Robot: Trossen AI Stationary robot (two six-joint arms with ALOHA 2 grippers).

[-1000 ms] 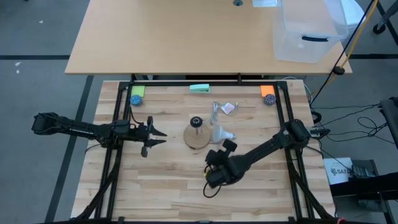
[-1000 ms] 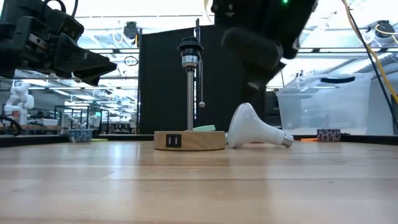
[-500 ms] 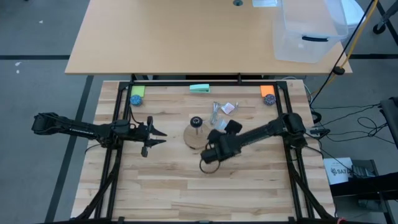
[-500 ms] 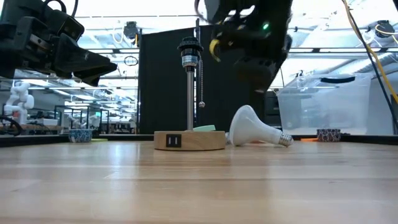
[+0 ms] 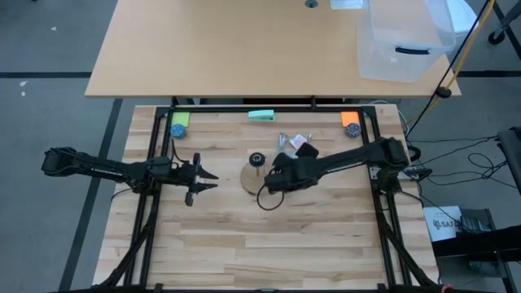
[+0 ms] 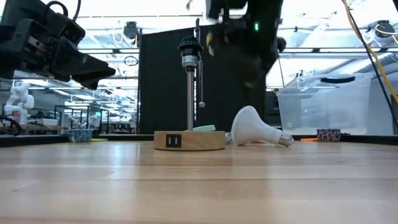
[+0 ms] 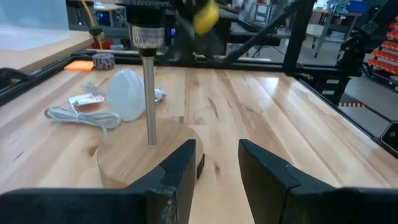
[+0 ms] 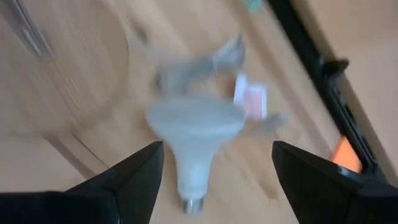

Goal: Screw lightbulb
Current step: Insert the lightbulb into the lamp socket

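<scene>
1. Two dark arms are seen over the wooden table [image 5: 212, 236]. The left gripper [image 5: 203, 181] is held above the boards to the left of the lamp base [image 5: 257, 181], apart from it, with its fingers parted and nothing between them.
2. In the left wrist view, those two fingers [image 7: 180, 171] are seen spread, pointed at the round wooden lamp base [image 7: 146, 155] and its metal post with a black socket [image 7: 148, 28].
3. The right gripper [image 5: 286, 168] is positioned just beside the lamp base on its right, directly over the lightbulb, which is hidden beneath it in the high view.
4. In the right wrist view, the right gripper's fingers [image 8: 127, 180] are seen wide apart and empty, with the lightbulb [image 8: 194, 140] framed between them below.
5. The lightbulb [image 6: 258, 130] is shown lying on its side on the table, its frosted globe toward the lamp base [image 6: 189, 140] and its screw neck pointed away. The globe is seen close to the base's edge; whether they touch cannot be told.
6. A white cable [image 7: 84, 117] and a small clear bag [image 7: 87, 99] are seen on the table just behind the lightbulb [image 7: 126, 93].
7. A clear plastic bin [image 5: 407, 37] is seen on the farther table.
</scene>
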